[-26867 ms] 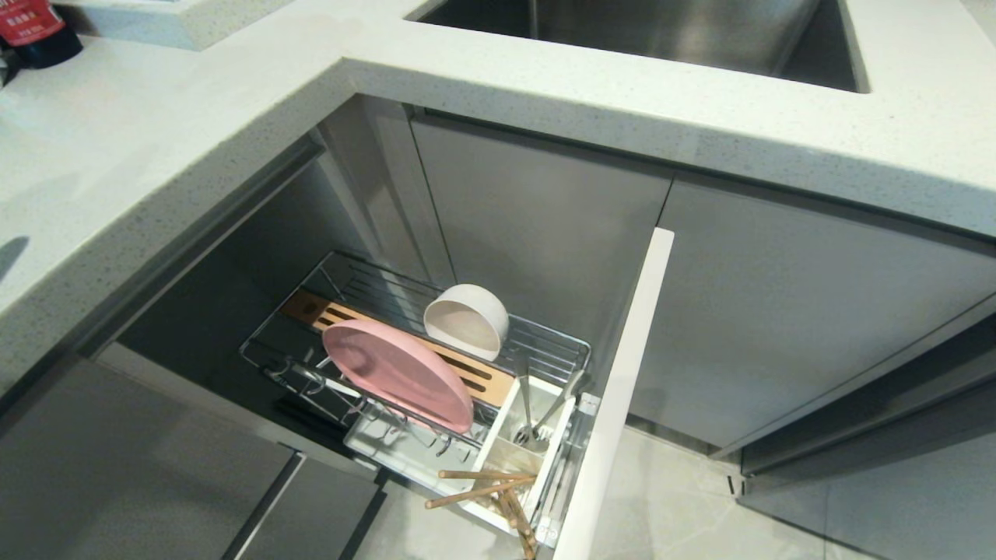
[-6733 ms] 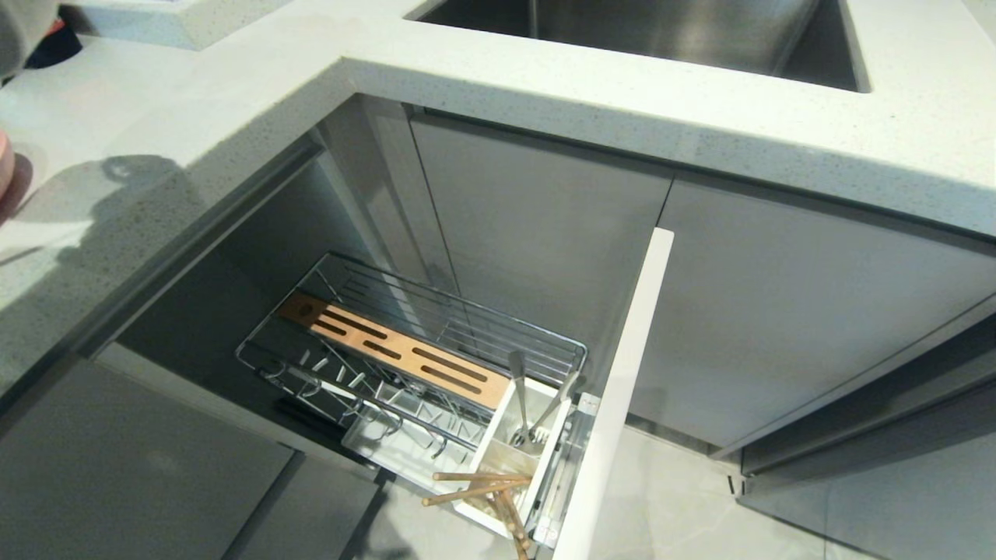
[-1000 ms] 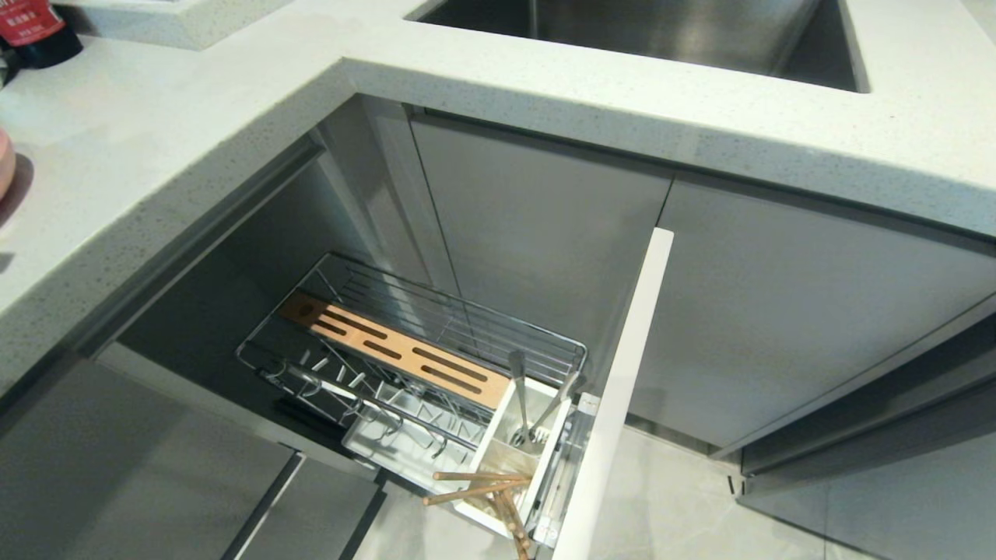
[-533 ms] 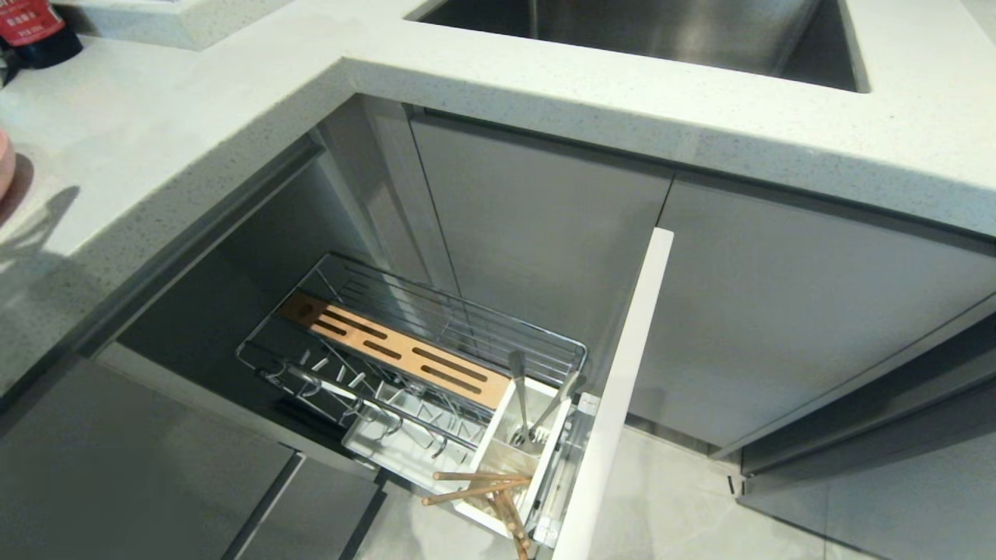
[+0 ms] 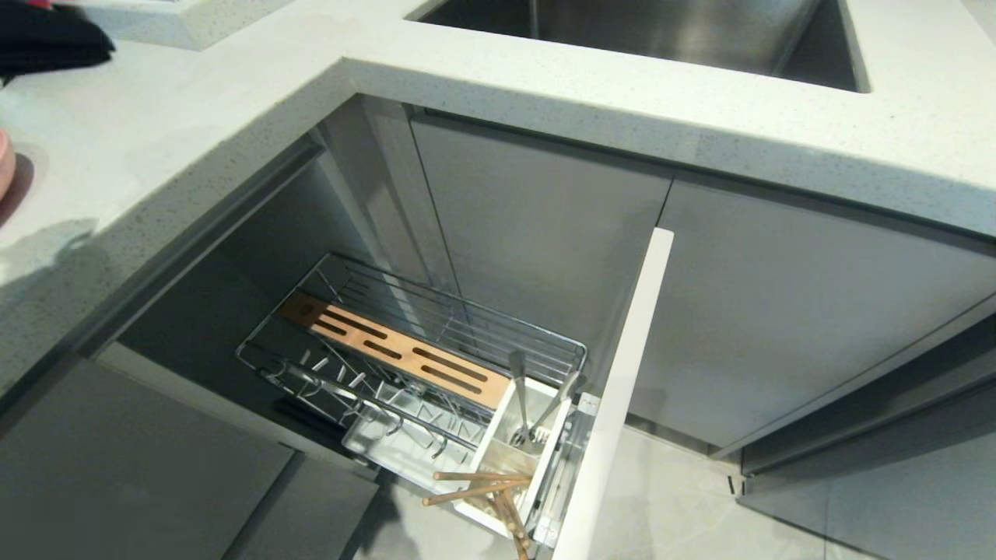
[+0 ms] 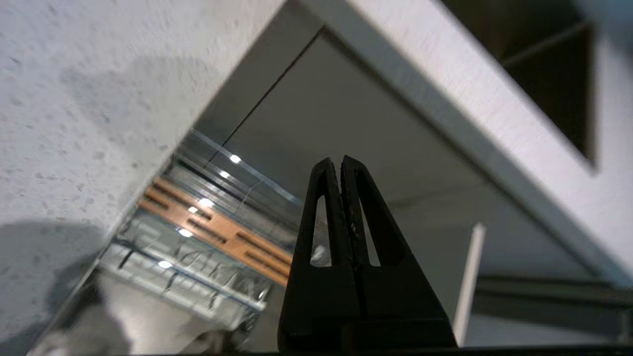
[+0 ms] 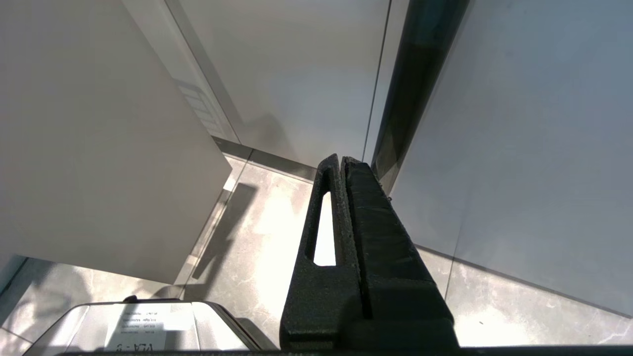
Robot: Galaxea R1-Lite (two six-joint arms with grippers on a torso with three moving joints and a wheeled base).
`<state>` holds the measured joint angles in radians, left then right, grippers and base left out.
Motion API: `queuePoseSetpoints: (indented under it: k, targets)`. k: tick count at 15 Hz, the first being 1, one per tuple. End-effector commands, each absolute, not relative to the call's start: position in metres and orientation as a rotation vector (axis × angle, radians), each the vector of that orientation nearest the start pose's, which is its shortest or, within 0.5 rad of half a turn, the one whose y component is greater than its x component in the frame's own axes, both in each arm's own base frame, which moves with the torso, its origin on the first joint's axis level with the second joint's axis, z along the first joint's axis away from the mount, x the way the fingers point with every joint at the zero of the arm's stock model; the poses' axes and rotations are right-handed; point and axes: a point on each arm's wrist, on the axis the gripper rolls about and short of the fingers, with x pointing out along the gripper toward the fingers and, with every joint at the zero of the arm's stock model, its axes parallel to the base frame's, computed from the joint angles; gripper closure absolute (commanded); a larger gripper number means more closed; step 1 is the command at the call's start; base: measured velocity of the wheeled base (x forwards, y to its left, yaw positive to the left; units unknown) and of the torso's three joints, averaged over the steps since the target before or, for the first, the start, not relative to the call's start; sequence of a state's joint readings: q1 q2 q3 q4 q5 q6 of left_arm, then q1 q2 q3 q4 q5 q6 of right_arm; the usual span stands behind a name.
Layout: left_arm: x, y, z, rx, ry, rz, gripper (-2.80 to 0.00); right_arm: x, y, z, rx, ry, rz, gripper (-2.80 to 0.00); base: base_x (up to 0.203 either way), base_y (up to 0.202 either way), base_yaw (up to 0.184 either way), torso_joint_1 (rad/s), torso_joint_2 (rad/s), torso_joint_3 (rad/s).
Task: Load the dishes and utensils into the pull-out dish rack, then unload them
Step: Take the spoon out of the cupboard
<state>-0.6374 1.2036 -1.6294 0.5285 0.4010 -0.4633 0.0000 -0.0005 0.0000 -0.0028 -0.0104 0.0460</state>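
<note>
Fingers of the left gripper (image 6: pixel 341 165) are pressed together w/ nothing between them. It hangs above the edge of the white counter (image 5: pixel 194 117), looking down at the pull-out dish rack (image 5: pixel 467 330) below. In the head view only a dark bit of that arm shows, at the far upper left corner.

Right gripper (image 7: pixel 340 163) is parked low by the cabinet doors & floor, fingers together too, holding nothing.

Rack is pulled out from under the counter. Its plate prongs have no plate or bowl in them. White caddy (image 5: pixel 498 443) sits at the near end by the grey front panel. Spoon (image 5: pixel 520 385) stands in one caddy box, handle up, next to another metal piece. Chopsticks (image 5: pixel 478 486) lie in the next box, ends poking out over the rim toward the floor. A bit of pink shows at the far left edge of the counter, prob. the plate, can't tell for sure. Bowl isn't in view.

Looks like unloading, w/ spoon & chopsticks left to take out. To do it well:
- open the fingers before going down
- come from above, clear of the counter lip
- pinch the spoon high on the handle, apart from the piece beside it
- lift straight up so it doesn't hook on the caddy wall.
</note>
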Motion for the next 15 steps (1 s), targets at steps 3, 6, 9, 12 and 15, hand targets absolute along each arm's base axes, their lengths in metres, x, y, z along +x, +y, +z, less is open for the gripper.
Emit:
queuePoseSetpoints:
  k: [3, 6, 9, 12, 15]
  targets:
    - [0.131, -0.09, 0.375, -0.215, 0.289, -0.21, 0.0, -0.023, 0.0, 0.076, 0.046, -0.003, -0.009, 0.0, 0.0, 0.0, 0.0, 0.0, 0.0, 0.0]
    - [0.139, -0.109, 0.352, -0.099, 0.371, -0.257, 0.0, -0.023, 0.0, 0.076, 0.046, -0.003, -0.009, 0.0, 0.0, 0.0, 0.0, 0.0, 0.0, 0.0]
    - [0.145, -0.131, 0.322, 0.031, 0.471, -0.303, 0.0, -0.023, 0.0, 0.076, 0.046, -0.003, -0.009, 0.0, 0.0, 0.0, 0.0, 0.0, 0.0, 0.0]
    - [0.153, -0.15, 0.296, 0.133, 0.552, -0.332, 0.0, -0.023, 0.0, 0.076, 0.046, -0.003, -0.011, 0.0, 0.0, 0.0, 0.0, 0.0, 0.0, 0.0]
    - [0.164, -0.172, 0.272, 0.19, 0.612, -0.341, 0.0, -0.023, 0.0, 0.076, 0.046, -0.003, -0.011, 0.0, 0.0, 0.0, 0.0, 0.0, 0.0, 0.0]
